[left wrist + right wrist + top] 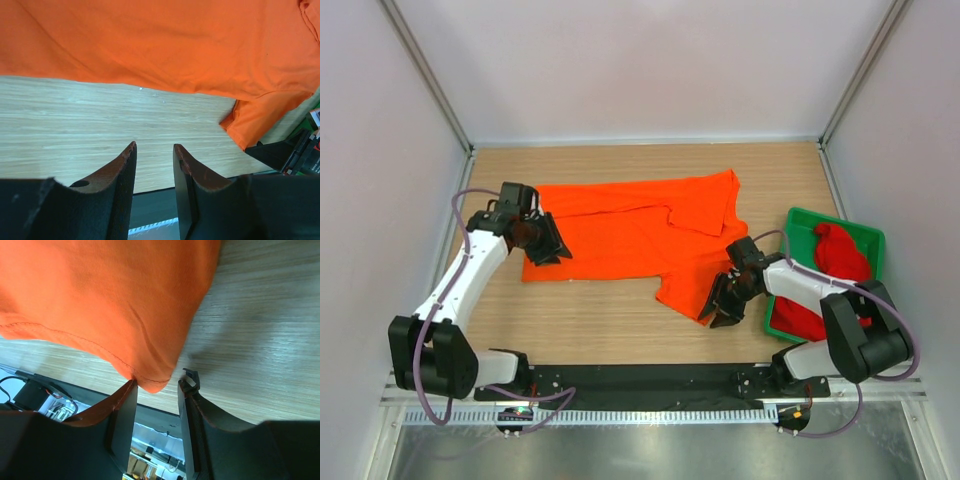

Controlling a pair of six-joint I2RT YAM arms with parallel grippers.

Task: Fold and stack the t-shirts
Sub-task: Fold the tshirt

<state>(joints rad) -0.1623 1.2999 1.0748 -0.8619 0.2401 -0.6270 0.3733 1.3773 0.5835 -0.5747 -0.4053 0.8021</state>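
The left gripper (155, 147) holds its jaws parted with nothing between them, raised well above the wooden table (75, 125) at the left end of the orange shirt (630, 235). Its arm rises along the left of the frame. The right gripper (157, 382), jaws also apart, has the shirt's lower right corner at its fingertips, unclamped. The shirt lies flat at centre, its long axis left to right. The red shirt (840, 250) sits bunched in the green tray (805, 222) at right.
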